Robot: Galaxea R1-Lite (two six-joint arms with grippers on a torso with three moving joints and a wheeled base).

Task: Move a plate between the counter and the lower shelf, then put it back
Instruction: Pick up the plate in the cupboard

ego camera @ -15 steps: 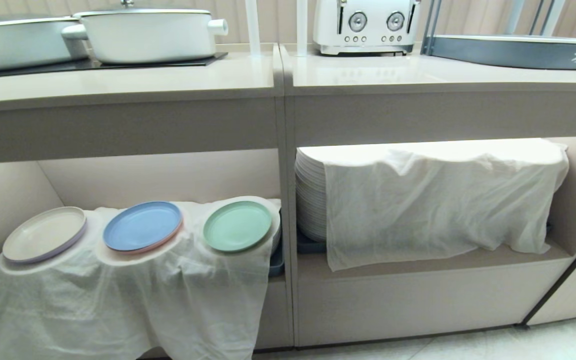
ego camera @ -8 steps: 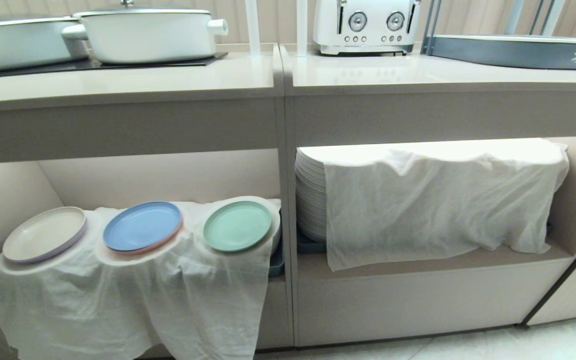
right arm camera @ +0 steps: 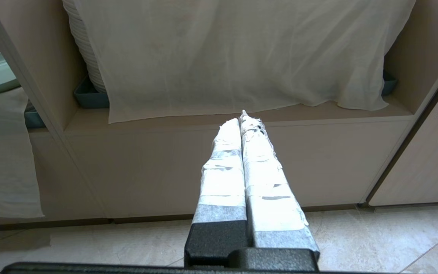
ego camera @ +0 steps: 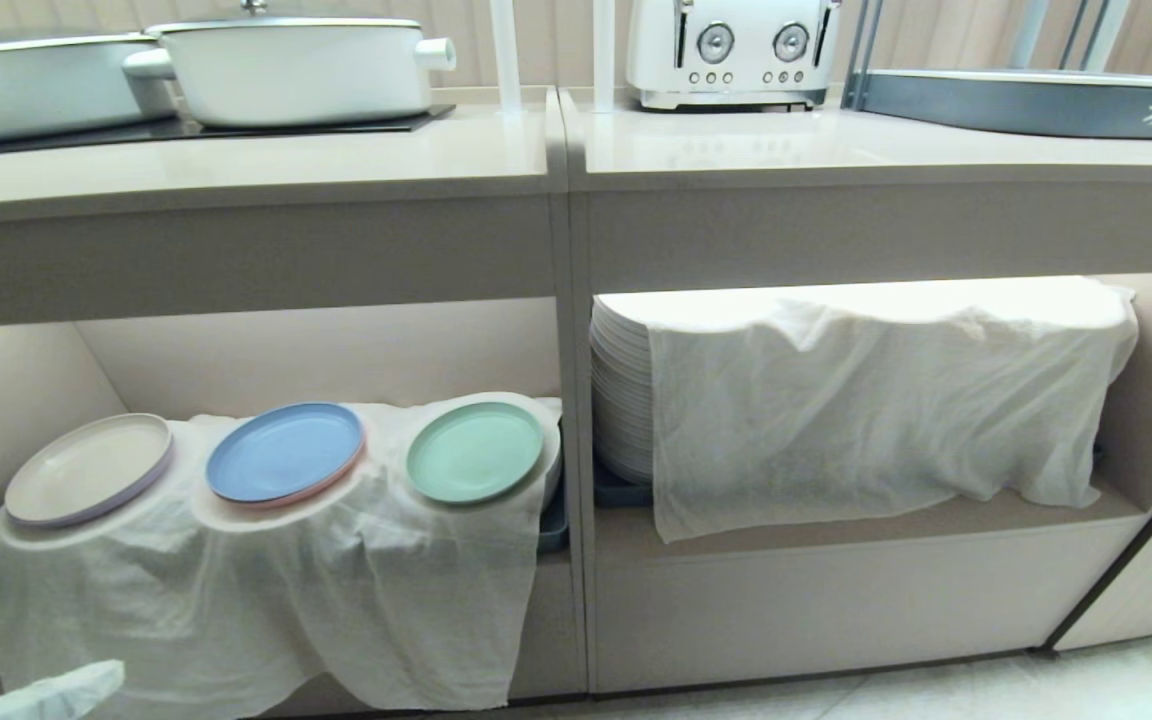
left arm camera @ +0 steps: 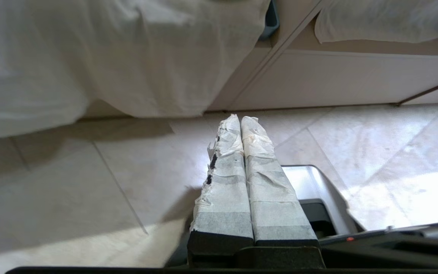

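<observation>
Plate (ego camera: 475, 452) on draped stacks, lower shelf (ego camera: 866, 520); left gripper (left arm camera: 240, 120) and right gripper (right arm camera: 240, 118) jaws closed, empty; left gripper's tip barely enters head view.

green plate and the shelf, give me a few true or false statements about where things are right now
1. The green plate lies on the white cloth in the lower shelf. True.
2. The green plate sits left of the blue plate. False: it is on the blue plate's right, with the cream plate furthest left.
3. The left gripper has its fingers pressed together and holds nothing. True.
4. The toaster stands inside the lower shelf. False: it stands on the counter.
5. The right gripper grips the green plate. False: it is shut and empty, in front of the shelf's right half.
</observation>
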